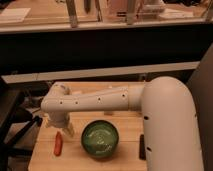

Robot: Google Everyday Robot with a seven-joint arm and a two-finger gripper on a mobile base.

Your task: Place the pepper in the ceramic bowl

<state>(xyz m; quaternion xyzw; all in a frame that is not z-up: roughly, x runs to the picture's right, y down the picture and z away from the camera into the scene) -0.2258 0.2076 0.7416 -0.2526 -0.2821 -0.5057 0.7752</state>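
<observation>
The pepper (58, 143) is small, slender and red-orange, and lies on the wooden table (125, 125) at the front left. The ceramic bowl (100, 140) is round, glossy and dark green with a pale pattern inside. It stands just right of the pepper with nothing in it. My white arm reaches across from the right. The gripper (62, 128) points down, just above and behind the pepper's upper end and left of the bowl. It holds nothing that I can see.
A black rectangular bar (142, 147) lies on the table right of the bowl, next to my white arm body (172, 130). A dark counter front with a pale ledge (110, 72) runs behind the table. Dark chair parts (15, 125) stand to the left.
</observation>
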